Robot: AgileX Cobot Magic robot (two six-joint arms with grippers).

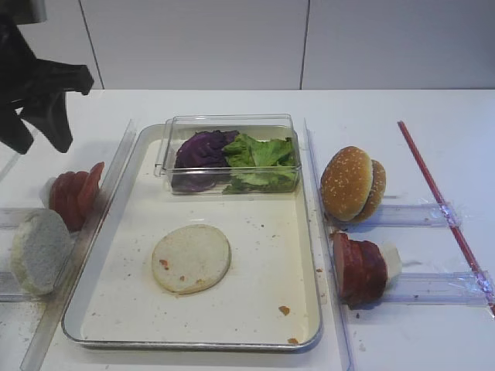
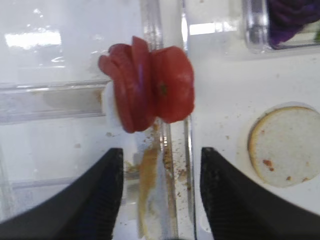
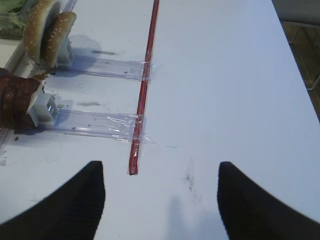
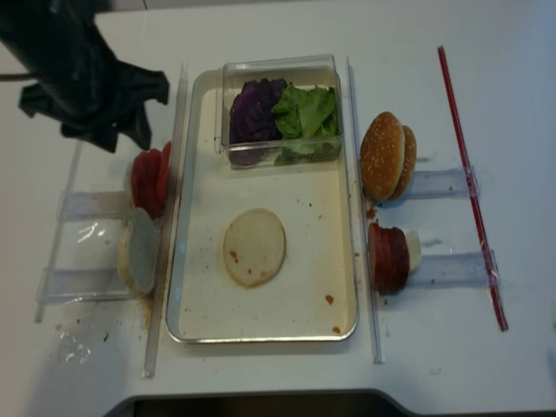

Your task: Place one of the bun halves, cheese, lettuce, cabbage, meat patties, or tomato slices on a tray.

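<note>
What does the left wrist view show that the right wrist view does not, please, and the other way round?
Only the left wrist view shows the tomato slices standing ahead of the open left gripper, the bun half lying flat on the tray, and a corner of the clear box holding the cabbage. Only the right wrist view shows the sesame buns, the meat patties, the red strip and the open right gripper. Both show clear plastic holders on the white table.
</note>
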